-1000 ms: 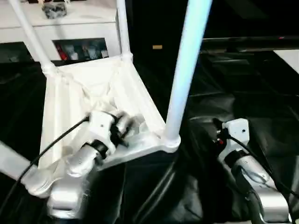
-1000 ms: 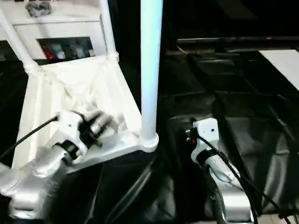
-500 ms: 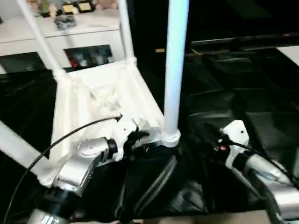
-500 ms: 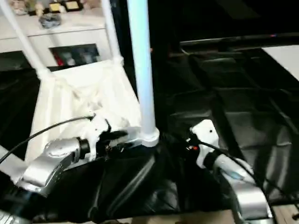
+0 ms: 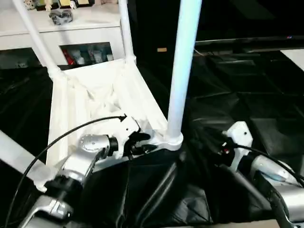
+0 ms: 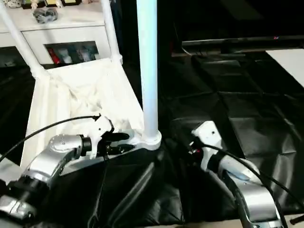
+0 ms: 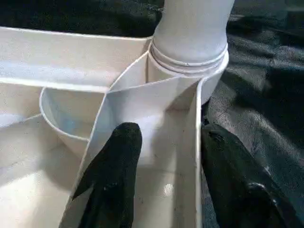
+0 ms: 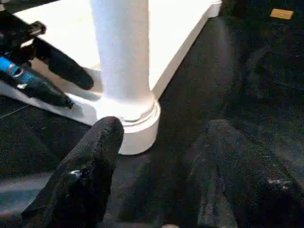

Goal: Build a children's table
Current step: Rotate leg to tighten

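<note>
Your left gripper [image 7: 166, 156] has come off the ribbed middle of the upturned tabletop [image 5: 85, 109] and now sits at its near corner, right by the socket [image 5: 172, 140] that carries the nearest leg [image 5: 183, 61]. Its fingers [image 7: 114, 166] straddle the tabletop's edge wall, one inside and one outside; whether they pinch it yet you cannot tell. That reads as a hold being set up to steady or turn the table.

Your right gripper [image 8: 152, 175] hangs released and empty just beside that same socket, over the black cloth [image 5: 237, 104] covering the worktop.

Two far legs [image 5: 124, 28] stand in their sockets, and another crosses the near left corner. The white cabinet [image 5: 57, 33] stands close behind, so swinging legs could hit it.
</note>
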Available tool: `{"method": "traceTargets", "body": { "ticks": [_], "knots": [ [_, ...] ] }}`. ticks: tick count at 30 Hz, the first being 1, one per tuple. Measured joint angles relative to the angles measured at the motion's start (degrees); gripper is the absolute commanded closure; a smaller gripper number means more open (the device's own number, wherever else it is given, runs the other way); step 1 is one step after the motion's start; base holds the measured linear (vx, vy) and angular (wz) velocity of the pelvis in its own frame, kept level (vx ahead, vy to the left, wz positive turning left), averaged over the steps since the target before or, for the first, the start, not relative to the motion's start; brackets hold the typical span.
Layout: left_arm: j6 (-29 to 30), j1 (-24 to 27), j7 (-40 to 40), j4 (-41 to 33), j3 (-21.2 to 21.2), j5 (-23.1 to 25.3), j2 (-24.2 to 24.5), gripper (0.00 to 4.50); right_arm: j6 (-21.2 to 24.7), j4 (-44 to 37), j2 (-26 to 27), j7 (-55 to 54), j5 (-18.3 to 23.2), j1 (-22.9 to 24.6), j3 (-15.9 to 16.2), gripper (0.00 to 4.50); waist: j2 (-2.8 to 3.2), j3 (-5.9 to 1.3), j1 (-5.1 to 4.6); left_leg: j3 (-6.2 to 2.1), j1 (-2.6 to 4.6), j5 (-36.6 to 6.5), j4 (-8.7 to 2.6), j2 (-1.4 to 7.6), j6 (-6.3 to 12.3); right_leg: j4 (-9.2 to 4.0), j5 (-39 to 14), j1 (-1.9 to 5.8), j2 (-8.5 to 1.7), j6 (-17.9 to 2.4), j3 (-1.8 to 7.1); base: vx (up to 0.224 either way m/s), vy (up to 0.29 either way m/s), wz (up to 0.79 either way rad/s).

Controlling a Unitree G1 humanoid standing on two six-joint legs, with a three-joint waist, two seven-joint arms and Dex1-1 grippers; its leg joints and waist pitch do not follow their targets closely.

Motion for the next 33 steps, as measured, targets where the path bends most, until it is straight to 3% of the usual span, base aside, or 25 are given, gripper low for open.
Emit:
{"method": "traceTargets", "body": {
  "ticks": [6, 7, 11, 14, 18, 20, 28, 33],
  "knots": [
    [-0.1, -0.32, -3.21, 1.19, 0.18, 0.01, 1.49, 3.01, 0.0, 0.0, -0.02, 0.57, -0.02, 0.0, 0.3, 1.3, -0.01, 0.0, -0.08, 0.1, 0.13, 0.0, -0.23, 0.02, -0.03, -0.01, 0.0, -0.01, 0.0, 0.0, 0.06, 0.0, 0.0, 0.0],
    [-0.1, -0.42, -3.48, 1.42, 0.18, 0.0, 1.5, 3.3, 0.0, 0.0, -0.02, 0.59, -0.01, 0.0, 0.36, 1.3, -0.03, 0.0, -0.06, 0.12, 0.13, 0.01, -0.24, 0.02, -0.03, -0.01, 0.01, -0.01, 0.0, -0.01, 0.06, 0.0, 0.0, 0.0],
    [0.0, -0.48, -4.93, 1.53, 0.22, -0.46, 1.66, 3.43, 0.0, 0.01, -0.02, 0.6, -0.01, 0.0, 0.61, 1.3, -0.05, 0.0, -0.02, 0.16, 0.13, 0.01, -0.25, 0.03, -0.03, -0.02, 0.01, -0.02, -0.01, -0.02, 0.07, 0.0, 0.0, 0.0],
    [0.45, -0.44, -5.69, 1.49, 0.28, -0.94, 1.92, 3.78, 0.0, 0.05, -0.03, 0.75, -0.02, -0.3, 0.69, 1.3, -0.09, 0.0, -0.03, 0.21, 0.13, 0.01, -0.27, 0.07, -0.03, -0.03, 0.01, -0.04, -0.01, -0.02, 0.07, 0.0, 0.0, 0.0],
    [0.89, -0.19, -6.56, 1.1, 0.31, -1.14, 2.14, 3.87, -0.05, 0.27, -0.01, 1.06, -0.03, -1.01, 0.82, 1.3, -0.49, -0.1, -0.01, 0.3, 0.17, 0.02, -0.5, 0.08, -0.05, -0.08, 0.01, -0.12, -0.01, -0.02, 0.09, 0.0, 0.0, 0.0],
    [1.31, 0.15, -6.77, 0.55, 0.45, -1.26, 2.59, 4.18, -0.09, 0.82, 0.02, 1.18, -0.03, -1.33, 1.06, 1.03, -0.66, -0.12, -0.16, 0.31, 0.2, 0.06, -0.53, 0.12, -0.12, -0.09, 0.01, -0.13, 0.0, -0.02, 0.07, 0.0, 0.0, 0.0],
    [2.62, 1.68, -7.13, -2.71, 0.65, -1.4, 3.57, 4.5, -0.61, 4.64, 0.69, 3.83, -0.07, -5.45, 3.69, 0.39, -0.84, -0.12, -0.76, 0.45, 0.18, 0.07, -0.7, 0.16, -0.13, -0.19, 0.01, -0.26, -0.01, -0.02, 0.08, 0.0, 0.0, 0.0],
    [3.36, 3.77, -6.79, -6.79, 0.52, -1.06, 3.84, 4.5, -4.32, 11.2, 1.74, 4.28, -4.42, -10.67, 7.97, 0.03, -0.97, -0.09, -0.55, 0.88, 0.12, 0.1, -0.82, 0.38, -0.17, -0.19, 0.01, -0.43, -0.02, -0.02, 0.08, 0.0, 0.0, 0.0]
  ]
}}
